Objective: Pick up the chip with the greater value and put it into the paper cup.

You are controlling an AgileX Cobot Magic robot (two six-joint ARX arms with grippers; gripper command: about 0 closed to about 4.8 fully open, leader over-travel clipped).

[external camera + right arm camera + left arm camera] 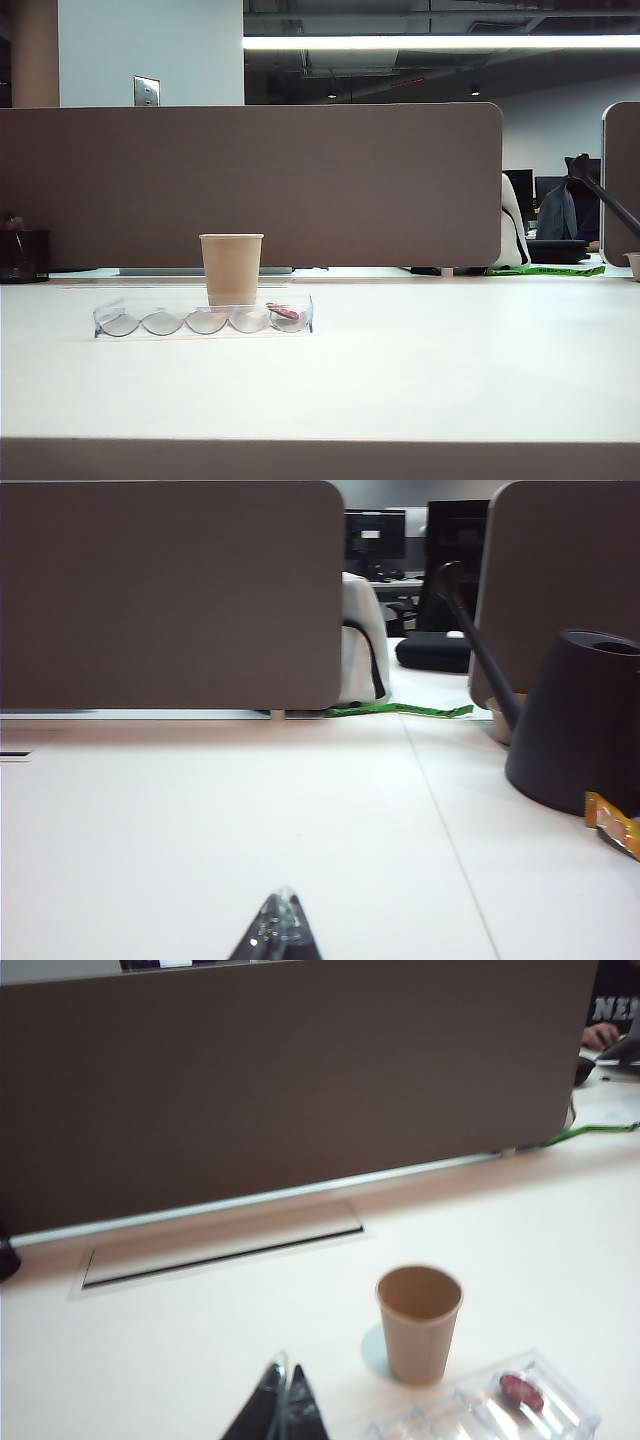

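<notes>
The paper cup (231, 268) stands upright on the white table, just behind a clear plastic tray (160, 322) with several scooped slots. A red chip (283, 311) lies in the tray's rightmost slot. The chip with the greater value is out of view. In the left wrist view the cup (419, 1325) and the tray (560, 1415) with the red chip (521, 1391) sit beside my left gripper (285, 1372), which is shut on nothing and clear of them. My right gripper (282, 898) is shut too, over bare table. Neither arm shows in the exterior view.
A brown partition (250, 185) closes off the back of the table, with a cable slot (220, 1255) in front of it. A black watering can (580, 720) and an orange wrapper (612, 823) sit off to the right. A dark pen holder (22, 255) stands at the far left.
</notes>
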